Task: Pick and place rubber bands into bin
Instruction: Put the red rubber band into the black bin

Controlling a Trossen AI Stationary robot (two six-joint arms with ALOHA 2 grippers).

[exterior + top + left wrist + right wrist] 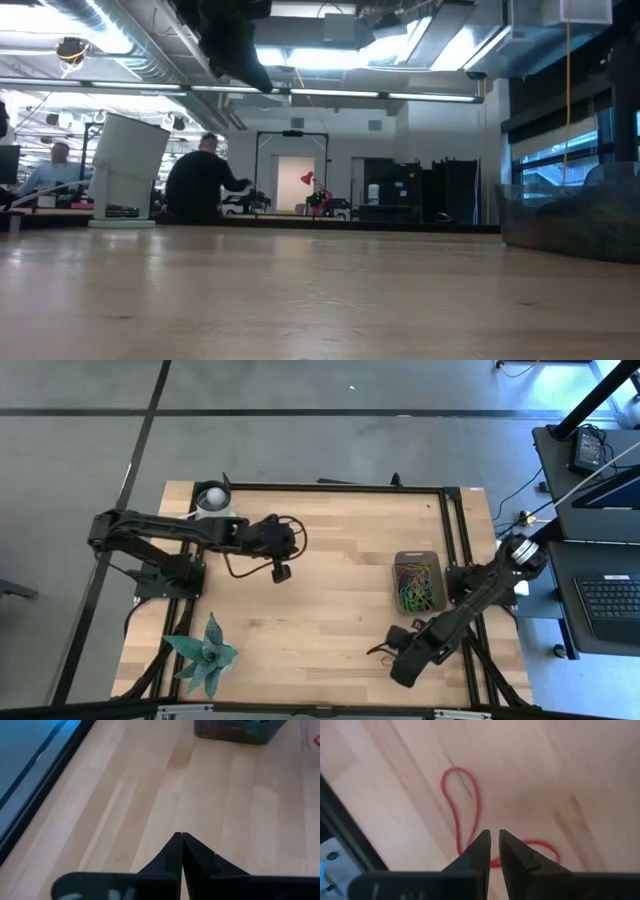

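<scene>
Red rubber band [465,815] partly behind right jaws

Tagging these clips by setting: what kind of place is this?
Probably an open-plan robotics lab or workshop: exposed ceiling ducts, a person at a bench in the background, and a framed wooden table with a laptop beside it.

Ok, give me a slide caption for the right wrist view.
Right claw, fingers nearly closed, just above a red rubber band lying looped on the wooden table.
</scene>
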